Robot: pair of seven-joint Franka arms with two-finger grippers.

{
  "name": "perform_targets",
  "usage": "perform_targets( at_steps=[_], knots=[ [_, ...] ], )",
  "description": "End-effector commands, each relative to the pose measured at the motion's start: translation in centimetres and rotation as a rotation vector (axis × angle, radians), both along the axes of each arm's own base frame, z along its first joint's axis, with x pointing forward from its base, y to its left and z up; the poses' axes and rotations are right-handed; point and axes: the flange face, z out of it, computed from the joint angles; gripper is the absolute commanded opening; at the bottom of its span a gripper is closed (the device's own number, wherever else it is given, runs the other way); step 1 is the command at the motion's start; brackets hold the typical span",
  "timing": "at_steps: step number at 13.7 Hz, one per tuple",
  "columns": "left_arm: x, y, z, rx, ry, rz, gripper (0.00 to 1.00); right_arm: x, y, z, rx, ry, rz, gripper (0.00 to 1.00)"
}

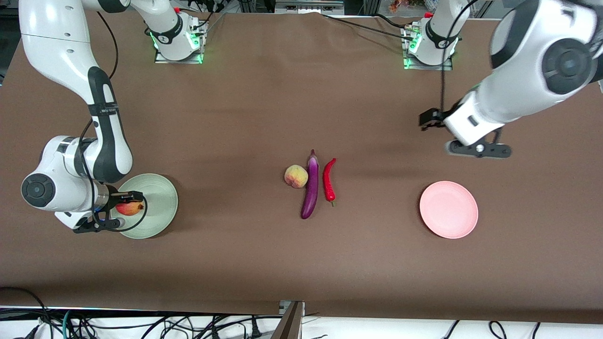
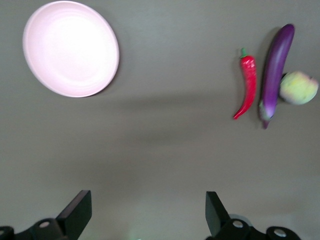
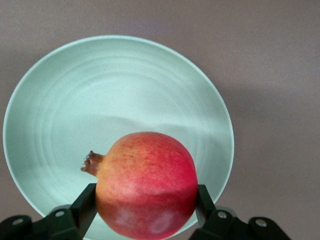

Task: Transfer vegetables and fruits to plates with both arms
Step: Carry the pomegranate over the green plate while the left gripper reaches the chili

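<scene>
My right gripper (image 1: 126, 208) is shut on the red fruit (image 1: 130, 207) and holds it just over the mint green plate (image 1: 160, 193). In the right wrist view the fruit (image 3: 147, 185) sits between the fingers (image 3: 85, 205) above the plate (image 3: 125, 90). The peach-like fruit (image 1: 296, 176), purple eggplant (image 1: 310, 186) and red chili (image 1: 328, 180) lie side by side at the table's middle. The pink plate (image 1: 448, 209) lies bare toward the left arm's end. My left gripper (image 1: 479, 149) is open and empty, up in the air over bare table. Its wrist view shows the pink plate (image 2: 71, 47), chili (image 2: 247, 85), eggplant (image 2: 276, 65) and peach (image 2: 298, 87).
The brown table (image 1: 264, 108) carries nothing else. Cables hang along the table's front edge (image 1: 141, 325). The two arm bases (image 1: 178, 44) stand at the table's back edge.
</scene>
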Motion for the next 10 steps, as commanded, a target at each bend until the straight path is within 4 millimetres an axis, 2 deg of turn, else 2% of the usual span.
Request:
perform_targets(
  at_steps=[1,4,6,7,10],
  knots=[
    [1.3,-5.0,-3.9,0.01,-0.005,0.076,1.0,0.2,-0.2,-0.1,0.016,-0.018,0.011,0.2],
    [1.6,-10.6,-8.5,0.02,-0.042,0.158,1.0,0.2,-1.1,-1.3,0.015,-0.025,0.034,0.2],
    [1.1,-13.8,-10.7,0.031,-0.064,0.19,1.0,0.2,-1.2,-2.1,0.013,-0.019,0.037,0.2],
    [1.0,-14.9,-12.0,0.032,-0.07,0.203,1.0,0.3,-1.3,-2.3,0.012,-0.025,0.036,0.2],
    [2.2,-15.7,-15.1,0.01,-0.106,0.224,1.0,0.2,-1.2,-2.9,0.013,-0.021,0.037,0.23]
  ],
)
